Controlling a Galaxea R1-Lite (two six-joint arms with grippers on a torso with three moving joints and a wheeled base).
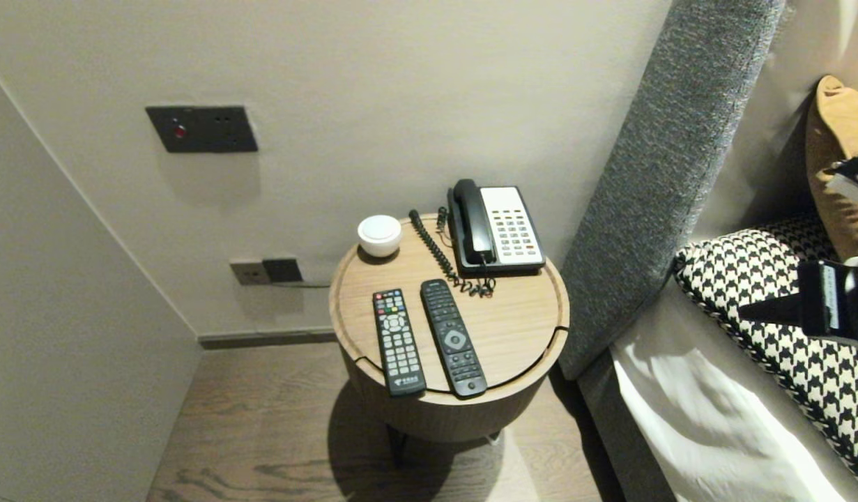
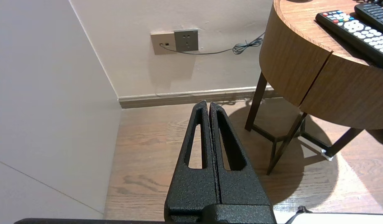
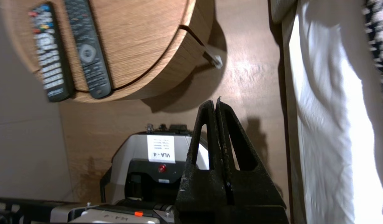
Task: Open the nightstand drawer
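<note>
A round wooden bedside table (image 1: 519,321) carries two remotes side by side at its front: one with coloured buttons (image 1: 398,341) and a darker one (image 1: 454,337). Behind them stand a corded phone (image 1: 495,226) and a small white cup (image 1: 380,235). My right gripper (image 1: 746,311) hangs at the far right over the bed, shut and holding nothing, well clear of the table. In the right wrist view its fingertips (image 3: 213,102) point down at the floor beside the table (image 3: 141,40). My left gripper (image 2: 207,104) is parked at about the table top's height, left of the table (image 2: 303,68), shut and holding nothing.
A bed with a white sheet (image 1: 707,418), a houndstooth pillow (image 1: 763,279) and an orange cushion (image 1: 840,160) fills the right side. A grey headboard (image 1: 665,167) stands between bed and table. Wall sockets (image 1: 267,270) sit behind the table. My own base (image 3: 147,168) shows below.
</note>
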